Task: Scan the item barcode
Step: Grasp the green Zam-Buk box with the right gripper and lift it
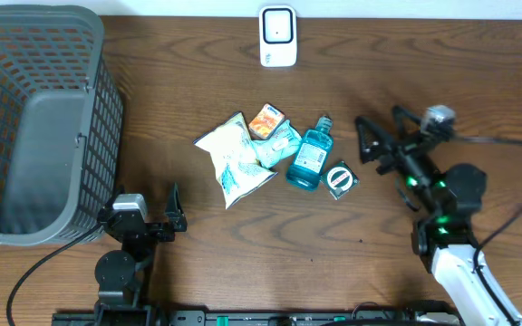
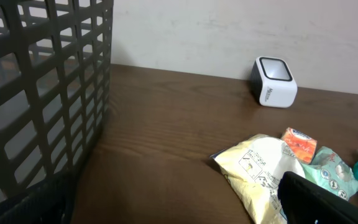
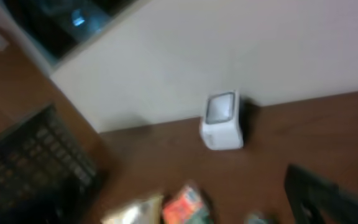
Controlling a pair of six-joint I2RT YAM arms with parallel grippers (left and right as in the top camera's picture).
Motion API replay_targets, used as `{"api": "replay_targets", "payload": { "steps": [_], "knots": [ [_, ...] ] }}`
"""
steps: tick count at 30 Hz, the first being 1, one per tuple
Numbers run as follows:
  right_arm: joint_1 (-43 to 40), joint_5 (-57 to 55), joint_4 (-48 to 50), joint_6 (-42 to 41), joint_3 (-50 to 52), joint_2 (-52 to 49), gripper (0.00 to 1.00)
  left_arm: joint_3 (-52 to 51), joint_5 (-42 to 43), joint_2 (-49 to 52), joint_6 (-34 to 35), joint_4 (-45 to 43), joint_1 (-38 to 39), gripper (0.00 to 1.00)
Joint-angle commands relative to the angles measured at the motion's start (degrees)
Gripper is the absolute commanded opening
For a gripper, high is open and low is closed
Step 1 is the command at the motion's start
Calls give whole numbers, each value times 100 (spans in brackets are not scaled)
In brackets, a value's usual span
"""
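The table (image 1: 243,263) is dark brown wood with a strong wavy grain, and its far edge meets a plain, pale wall (image 2: 229,31). In the blurred right wrist view a dark area with a bluish glint sits above that wall, but I cannot tell what it is.

A white scanner (image 1: 278,36) stands at the middle of the far edge, against the wall. A dark grey lattice basket (image 1: 34,118) fills the far left corner.

The items lie in a loose cluster at the table's centre, well apart from the scanner:
- a white snack bag (image 1: 234,158)
- a small orange packet (image 1: 266,119)
- a pale teal pouch (image 1: 284,140)
- a blue bottle (image 1: 310,156) lying on its side
- a square dark packet with a round label

The left claw (image 1: 178,210) sits near the near edge beside the basket, spread wide and holding nothing. The right claw (image 1: 377,122) is over the right side, just beside the cluster, also spread and empty. A black cable (image 1: 515,145) loops toward the right edge.
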State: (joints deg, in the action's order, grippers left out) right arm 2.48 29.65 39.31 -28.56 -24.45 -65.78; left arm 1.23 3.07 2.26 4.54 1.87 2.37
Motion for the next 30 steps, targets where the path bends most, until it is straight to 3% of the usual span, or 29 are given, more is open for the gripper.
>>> {"api": "replay_targets", "payload": {
  "steps": [1, 2, 4, 8, 17, 22, 30],
  "knots": [
    [623, -9, -1600, 1207, -1182, -299, 99, -101, -11, -15, 46, 190, 13, 98],
    [922, -431, -3047, 1663, -1996, -516, 99, -101, -11, -15, 46, 190, 13, 98],
    [1226, -1421, -4874, 1904, -2994, -791, 99, -101, -13, -15, 46, 190, 13, 98],
    [1453, -2470, -6736, 1902, -3930, -981, 99, -101, -11, -15, 46, 190, 13, 98],
    [1521, -2205, -7652, 2354, -3644, -1187, 99, -101, -11, -15, 46, 190, 13, 98],
    [1652, -2157, -8026, 2793, -3646, -2645, 99, -101, -11, -15, 46, 190, 13, 98],
    [1895, -2688, -8041, 3161, -3646, -3436, 99, -101, -11, -15, 46, 190, 13, 98]
  ]
}}
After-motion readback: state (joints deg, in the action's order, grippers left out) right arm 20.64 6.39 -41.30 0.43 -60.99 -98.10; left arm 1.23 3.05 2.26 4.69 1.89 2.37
